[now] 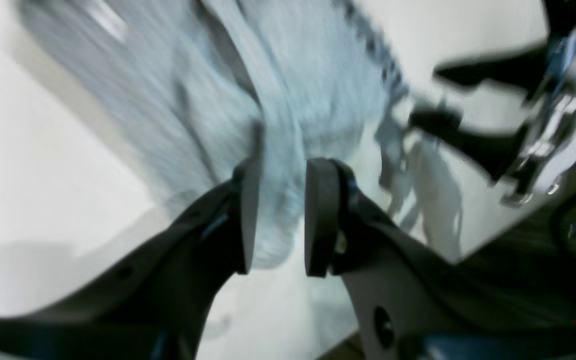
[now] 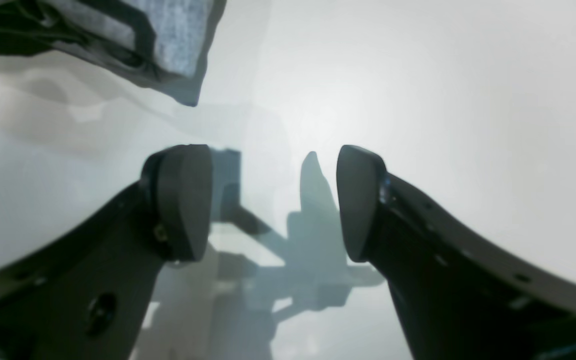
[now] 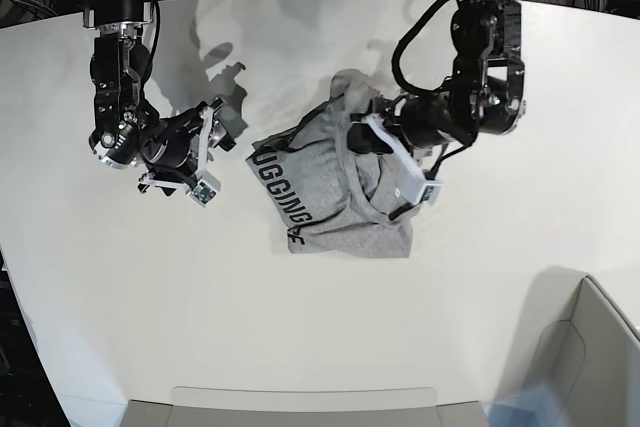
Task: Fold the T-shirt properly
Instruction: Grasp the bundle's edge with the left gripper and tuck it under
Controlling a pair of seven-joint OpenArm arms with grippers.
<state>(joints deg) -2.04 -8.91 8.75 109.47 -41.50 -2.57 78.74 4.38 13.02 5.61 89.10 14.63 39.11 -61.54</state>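
Note:
The light grey T-shirt (image 3: 335,202) lies crumpled mid-table, with black block lettering along its left part. My left gripper (image 3: 363,137) is at the shirt's upper right edge. In the left wrist view it (image 1: 280,215) is part open over a bunched fold of the T-shirt (image 1: 288,90), which is blurred. My right gripper (image 3: 222,127) is open and empty over bare table, left of the shirt and apart from it. In the right wrist view its jaws (image 2: 273,200) stand wide apart, and a corner of the shirt (image 2: 173,30) shows at the upper left.
The white table (image 3: 480,287) ends in a dark floor with cables at the back. A grey bin (image 3: 585,347) stands at the front right corner. A grey tray edge (image 3: 300,409) runs along the front. The right gripper (image 1: 468,105) shows in the left wrist view.

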